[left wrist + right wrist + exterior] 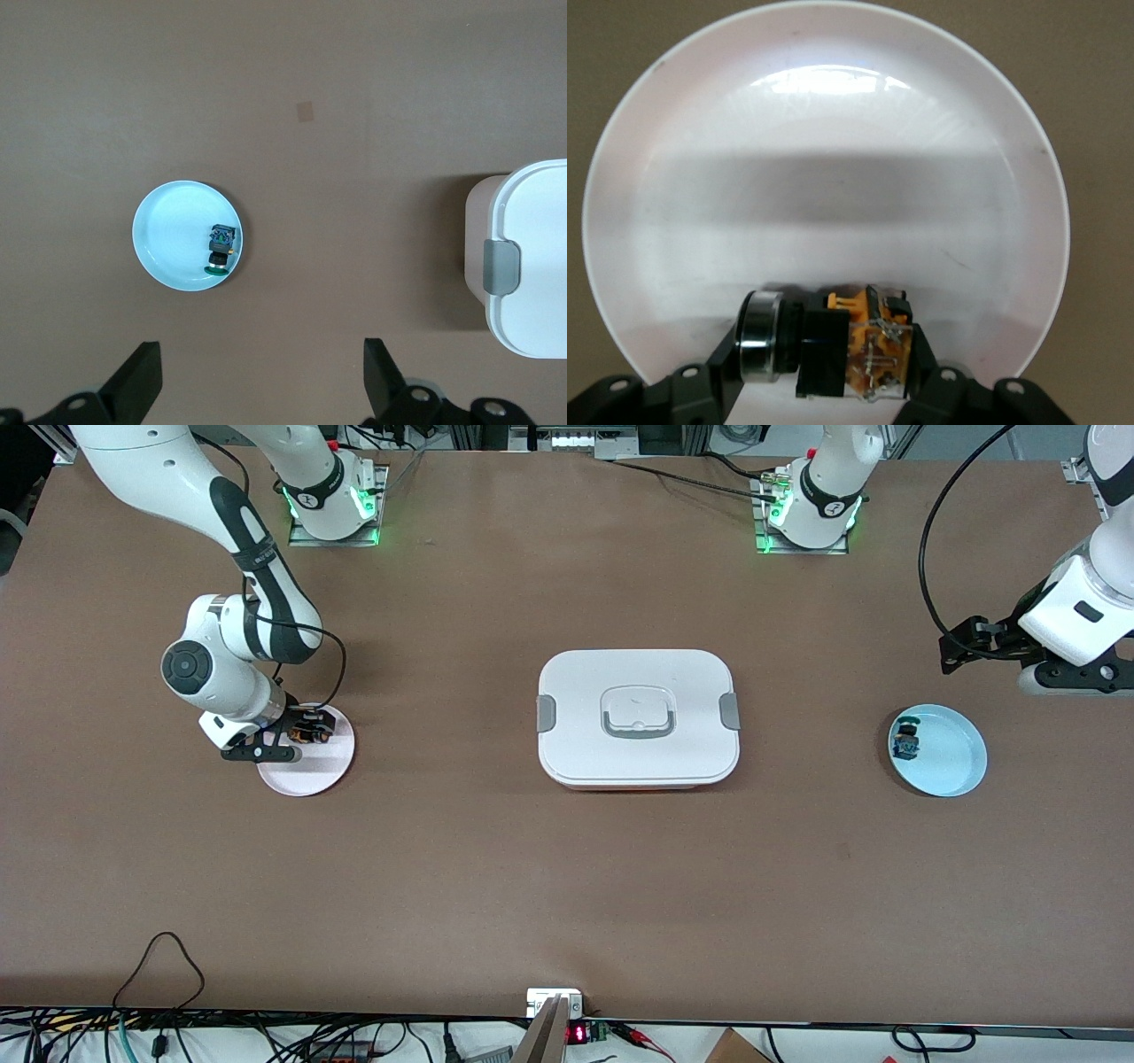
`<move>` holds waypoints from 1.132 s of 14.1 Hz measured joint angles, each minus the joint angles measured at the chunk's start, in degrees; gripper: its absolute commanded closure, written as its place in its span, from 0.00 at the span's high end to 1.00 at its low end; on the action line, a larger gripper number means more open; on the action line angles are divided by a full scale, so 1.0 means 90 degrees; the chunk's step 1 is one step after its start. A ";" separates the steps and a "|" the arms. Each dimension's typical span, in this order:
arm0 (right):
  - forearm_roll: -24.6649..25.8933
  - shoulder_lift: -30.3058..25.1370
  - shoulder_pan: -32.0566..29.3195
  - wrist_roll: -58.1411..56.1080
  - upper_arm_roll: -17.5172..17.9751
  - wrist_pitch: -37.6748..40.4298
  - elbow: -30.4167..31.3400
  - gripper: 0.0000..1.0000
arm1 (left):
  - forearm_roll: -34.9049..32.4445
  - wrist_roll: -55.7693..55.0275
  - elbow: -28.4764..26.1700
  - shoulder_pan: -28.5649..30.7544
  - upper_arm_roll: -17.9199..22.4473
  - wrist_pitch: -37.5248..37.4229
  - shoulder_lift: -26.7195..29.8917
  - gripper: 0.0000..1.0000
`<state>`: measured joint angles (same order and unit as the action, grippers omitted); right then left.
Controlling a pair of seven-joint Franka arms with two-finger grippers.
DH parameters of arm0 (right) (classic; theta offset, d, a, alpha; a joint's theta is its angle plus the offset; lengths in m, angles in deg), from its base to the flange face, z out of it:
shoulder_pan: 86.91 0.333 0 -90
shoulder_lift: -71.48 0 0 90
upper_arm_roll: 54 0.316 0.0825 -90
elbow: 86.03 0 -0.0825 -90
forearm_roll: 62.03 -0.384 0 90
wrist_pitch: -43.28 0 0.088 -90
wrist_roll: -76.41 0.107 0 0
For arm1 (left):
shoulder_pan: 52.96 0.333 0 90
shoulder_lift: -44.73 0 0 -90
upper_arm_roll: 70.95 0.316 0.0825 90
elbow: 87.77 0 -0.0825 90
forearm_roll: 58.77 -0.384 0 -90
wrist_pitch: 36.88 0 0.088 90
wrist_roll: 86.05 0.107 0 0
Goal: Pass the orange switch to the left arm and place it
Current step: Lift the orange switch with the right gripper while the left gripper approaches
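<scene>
Orange switch (855,345) lying on its side in the pale pink plate (328,766) toward the right arm's end of the table, pinched between the fingers (716,372) of the right gripper (306,731), jaws closed on its body, black ring and silver collar sticking out to one side. White lidded box (638,717) with grey latches in the middle of the brown table (567,886), well apart from both plates. Light blue plate (948,757) toward the left arm's end, holding a small blue-and-green switch (907,741) near its rim. Left gripper (257,381) waiting up in the air over bare table just beside the blue plate, fingers spread wide, nothing between them.
</scene>
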<state>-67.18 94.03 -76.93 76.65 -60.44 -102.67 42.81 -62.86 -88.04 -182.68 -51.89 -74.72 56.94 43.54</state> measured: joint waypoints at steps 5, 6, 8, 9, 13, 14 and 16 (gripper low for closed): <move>0.0000 -0.0477 0.0020 -0.0016 0.0065 0.1405 -0.0641 0.01 | 0.0001 0.0000 0.0000 0.0000 0.0000 -0.0035 -0.0001 1.00; 0.0000 -0.0578 0.0023 -0.0022 0.0071 0.1808 -0.0871 0.01 | 0.0008 0.0000 0.0000 -0.0003 0.0000 -0.0061 -0.0001 1.00; 0.0000 -0.0770 0.0037 -0.0035 0.0077 0.2753 -0.1506 0.01 | 0.0035 0.0010 0.0000 -0.0056 -0.0015 -0.0182 -0.0001 1.00; 0.0000 -0.0852 0.0059 -0.0039 0.0080 0.3190 -0.1848 0.01 | 0.0105 0.0011 0.0000 -0.0104 -0.0028 -0.0230 -0.0003 1.00; 0.0000 -0.1149 0.0181 -0.0202 0.0149 0.4167 -0.2941 0.01 | 0.1261 0.0010 -0.0001 -0.0184 -0.0031 -0.0371 -0.0125 1.00; -0.0001 -0.1226 0.0227 -0.0363 0.0169 0.4201 -0.3097 0.01 | 0.1465 0.0011 0.0001 -0.0188 -0.0032 -0.0393 -0.0193 1.00; -0.0003 -0.1368 0.0378 -0.0712 0.0202 0.4217 -0.3380 0.01 | 0.1928 0.0011 0.0013 -0.0218 -0.0043 -0.0572 -0.0331 1.00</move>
<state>-67.21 81.72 -73.53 70.23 -58.62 -64.72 12.40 -45.50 -87.94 -182.56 -53.85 -75.11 51.79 40.56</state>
